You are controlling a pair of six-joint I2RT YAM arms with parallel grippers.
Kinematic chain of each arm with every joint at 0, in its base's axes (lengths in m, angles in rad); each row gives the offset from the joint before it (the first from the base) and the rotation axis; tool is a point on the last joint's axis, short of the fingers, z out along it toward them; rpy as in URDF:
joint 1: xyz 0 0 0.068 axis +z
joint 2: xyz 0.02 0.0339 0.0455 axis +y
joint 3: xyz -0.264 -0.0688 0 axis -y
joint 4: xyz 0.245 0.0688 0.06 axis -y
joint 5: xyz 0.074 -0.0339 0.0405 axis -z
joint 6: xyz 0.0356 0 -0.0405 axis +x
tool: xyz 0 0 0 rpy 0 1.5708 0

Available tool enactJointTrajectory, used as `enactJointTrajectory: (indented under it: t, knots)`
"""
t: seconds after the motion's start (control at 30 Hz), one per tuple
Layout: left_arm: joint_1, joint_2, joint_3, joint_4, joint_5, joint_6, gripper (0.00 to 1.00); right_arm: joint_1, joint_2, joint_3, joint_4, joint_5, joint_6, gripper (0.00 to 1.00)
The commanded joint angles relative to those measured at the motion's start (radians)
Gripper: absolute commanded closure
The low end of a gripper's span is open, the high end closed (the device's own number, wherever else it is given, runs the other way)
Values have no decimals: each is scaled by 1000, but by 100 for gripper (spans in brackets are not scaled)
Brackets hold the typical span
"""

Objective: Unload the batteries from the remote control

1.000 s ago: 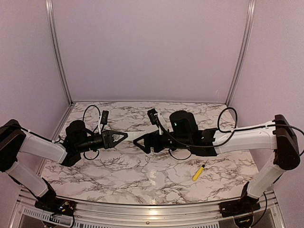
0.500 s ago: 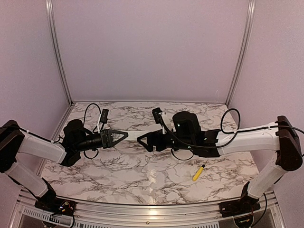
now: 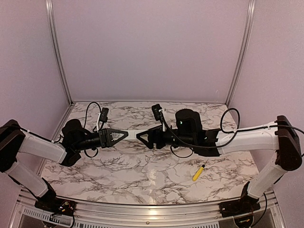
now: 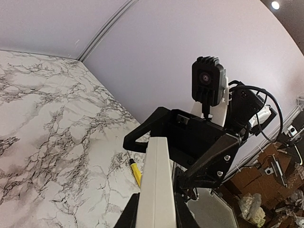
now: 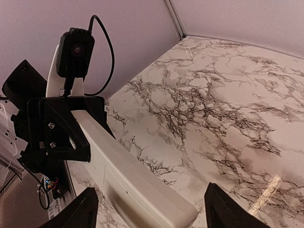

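Top view: two black-and-white robot arms reach toward each other over a marble-patterned table (image 3: 142,175). Between them, lifted off the table, is the remote control (image 3: 132,135), a slim white bar lying roughly level from left to right. The left gripper (image 3: 123,136) is clamped narrowly on the bar's left part. The right gripper (image 3: 141,137) meets the bar's right end. From this height I cannot tell how wide its jaws stand. A yellow-handled screwdriver (image 3: 198,172) lies on the table near the right arm, well apart from the remote.

Left wrist view: the remote control (image 4: 156,180) runs up from the bottom edge. The left gripper (image 4: 156,213) shows dark fingers pressed against both its sides. The bar's far end reaches into the black frame of the right gripper (image 4: 171,135), with that arm's wrist camera (image 4: 207,80) above it. The screwdriver (image 4: 135,172) shows on the marble below, just left of the bar.

Right wrist view: the remote control (image 5: 128,175) crosses diagonally from upper left to the bottom. Its rounded end sits between the fingers of the right gripper (image 5: 151,211). Those fingers (image 5: 80,211) stand wide, with a gap on each side of the bar. At the far end the left gripper (image 5: 66,130) grips the bar.
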Motion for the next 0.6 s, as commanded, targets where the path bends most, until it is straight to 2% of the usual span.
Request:
enactJointTrajectory:
  t: [0.0, 0.17, 0.37, 0.57]
  knots:
    - [-2, 32, -3, 135, 68, -53, 100, -13, 30, 1, 30, -34, -10, 26]
    - [-2, 48, -4, 179, 82, -80, 100, -15, 39, -1, 38, -52, -12, 34]
    - [-2, 40, -6, 172, 83, -75, 100, -22, 37, -1, 34, -62, -9, 50]
    - [-2, 26, -11, 161, 78, -67, 100, -23, 37, -6, 32, -74, -1, 58]
